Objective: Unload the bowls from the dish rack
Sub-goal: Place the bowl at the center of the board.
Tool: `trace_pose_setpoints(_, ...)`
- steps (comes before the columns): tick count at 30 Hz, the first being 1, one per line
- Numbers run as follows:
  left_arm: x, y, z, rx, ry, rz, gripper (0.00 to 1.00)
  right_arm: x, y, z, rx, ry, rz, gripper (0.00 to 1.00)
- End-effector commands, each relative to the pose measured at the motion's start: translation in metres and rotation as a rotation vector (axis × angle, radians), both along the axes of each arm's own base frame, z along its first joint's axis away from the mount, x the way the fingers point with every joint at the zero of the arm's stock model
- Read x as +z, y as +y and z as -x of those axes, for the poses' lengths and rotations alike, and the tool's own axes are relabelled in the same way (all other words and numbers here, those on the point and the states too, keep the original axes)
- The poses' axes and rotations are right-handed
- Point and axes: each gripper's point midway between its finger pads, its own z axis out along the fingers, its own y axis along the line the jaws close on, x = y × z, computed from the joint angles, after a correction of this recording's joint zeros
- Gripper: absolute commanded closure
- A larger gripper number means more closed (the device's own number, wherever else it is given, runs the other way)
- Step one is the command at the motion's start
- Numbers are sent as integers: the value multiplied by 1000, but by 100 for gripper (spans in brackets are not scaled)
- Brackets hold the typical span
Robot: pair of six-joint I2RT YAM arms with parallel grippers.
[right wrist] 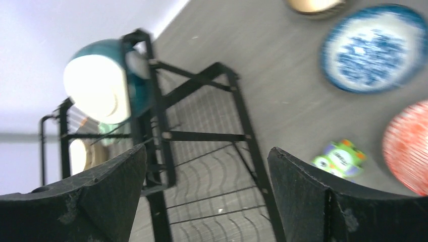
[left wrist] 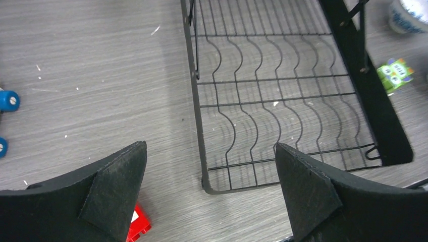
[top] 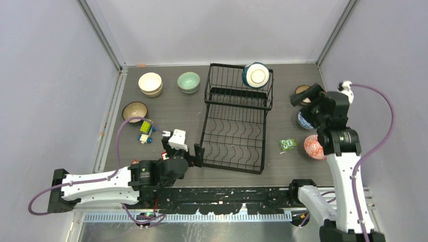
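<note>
The black wire dish rack (top: 234,121) stands mid-table. One dark teal bowl (top: 256,75) rests on its side in the raised upper basket, and it also shows in the right wrist view as the teal bowl (right wrist: 101,80). Left of the rack sit a cream bowl (top: 150,83), a pale green bowl (top: 189,82) and a brown bowl (top: 135,111). Right of it are a blue-and-white bowl (top: 305,120), a red patterned bowl (top: 314,146) and a tan bowl (top: 303,89) partly hidden by my right gripper (top: 301,97). That gripper is open and empty above them. My left gripper (top: 181,149) is open and empty by the rack's near left corner (left wrist: 204,179).
Small toy blocks (top: 146,131) lie left of my left gripper, and a red block (left wrist: 139,224) sits under its left finger. A green toy (top: 287,144) lies between the rack and the red bowl. Grey walls enclose the table on three sides.
</note>
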Motion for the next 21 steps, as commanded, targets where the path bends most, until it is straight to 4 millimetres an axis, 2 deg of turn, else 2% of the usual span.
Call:
trace_pose_setpoints(1,2,-28,-2,-51,127,122,0,58,46,-48,229,-183,-6,8)
trace_pose_setpoints(5,-13,-16,-2,46,203,133,0,81,53,-77,249,-247,-22,9)
trace_pose_setpoints(9,-33,-3,0,119,257,109,0,81,57,-95,258,-259,-40,11)
trace_pose_setpoints(15,-71,-21,5,100,340,94,8,71,67,-95,270,-294,-71,12)
trace_pose_setpoints(21,-101,-21,-3,140,374,25,21,72,69,-87,280,-319,-67,12)
